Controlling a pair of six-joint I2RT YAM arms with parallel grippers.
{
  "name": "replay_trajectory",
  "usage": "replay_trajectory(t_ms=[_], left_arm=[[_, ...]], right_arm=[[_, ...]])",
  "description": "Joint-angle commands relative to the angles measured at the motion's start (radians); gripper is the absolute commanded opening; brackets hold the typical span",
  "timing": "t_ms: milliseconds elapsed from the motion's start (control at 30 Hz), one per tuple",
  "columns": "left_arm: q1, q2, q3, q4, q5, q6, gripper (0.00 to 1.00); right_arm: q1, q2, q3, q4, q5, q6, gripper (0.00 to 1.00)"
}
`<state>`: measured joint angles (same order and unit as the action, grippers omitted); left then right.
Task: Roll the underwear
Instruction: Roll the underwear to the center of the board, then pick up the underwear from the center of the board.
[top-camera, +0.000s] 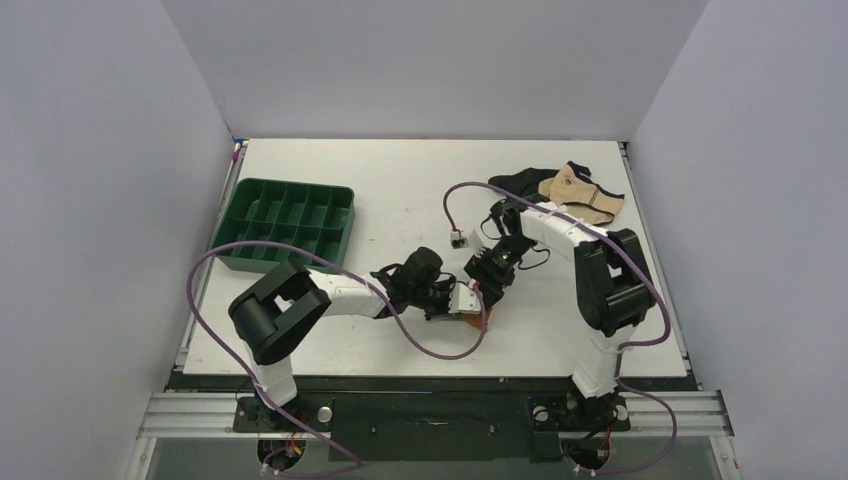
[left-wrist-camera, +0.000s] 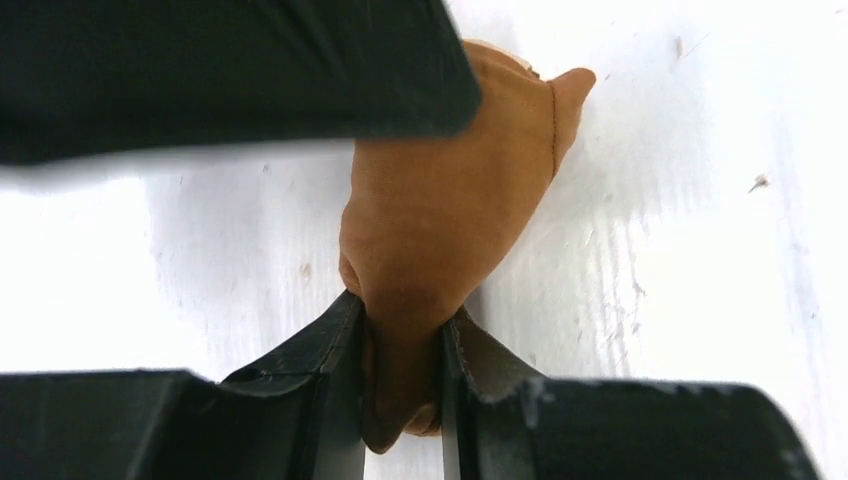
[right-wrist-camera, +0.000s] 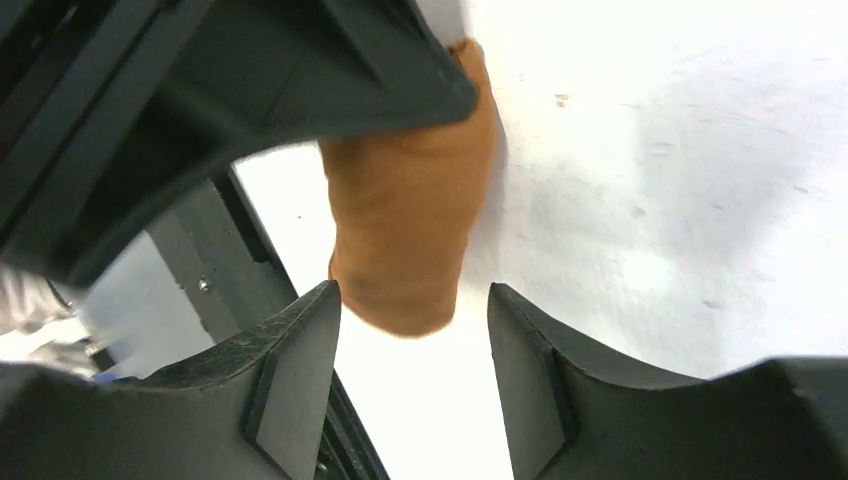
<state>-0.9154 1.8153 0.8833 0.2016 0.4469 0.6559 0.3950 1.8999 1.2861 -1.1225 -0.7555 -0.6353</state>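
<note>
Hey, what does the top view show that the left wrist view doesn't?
Only the top view: the green tray, the black garment and the beige garment at the far right. Only the left wrist view: the left pincer shut on one end of the bunched underwear. Both: the underwear, just an orange sliver from above, and the white table.

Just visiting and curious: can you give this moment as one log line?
left gripper: shut on underwear | right gripper: open at its other end | underwear: bunched up on table
</note>
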Motion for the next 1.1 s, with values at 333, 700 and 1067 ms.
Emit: replay_trajectory(t_ms=[333,700,1067], left_arm=[[0.135,-0.192,-0.015,-0.142,0.016,-0.162,0.0],[0.272,-0.421,0.008,-0.188,-0.149,-0.291,0.0],[0.515,-0.643,-0.025,-0.322,-0.567,-0.397,0.0]], right_arm=[[-0.097,-0.251,0.056,0.03,0.029,-0.001,0.56],[-0.173,-0.314,-0.02,0.091,-0.019,0.015,0.56],[-0.183,-0.347,-0.067,0.156,-0.027,0.053,0.56]])
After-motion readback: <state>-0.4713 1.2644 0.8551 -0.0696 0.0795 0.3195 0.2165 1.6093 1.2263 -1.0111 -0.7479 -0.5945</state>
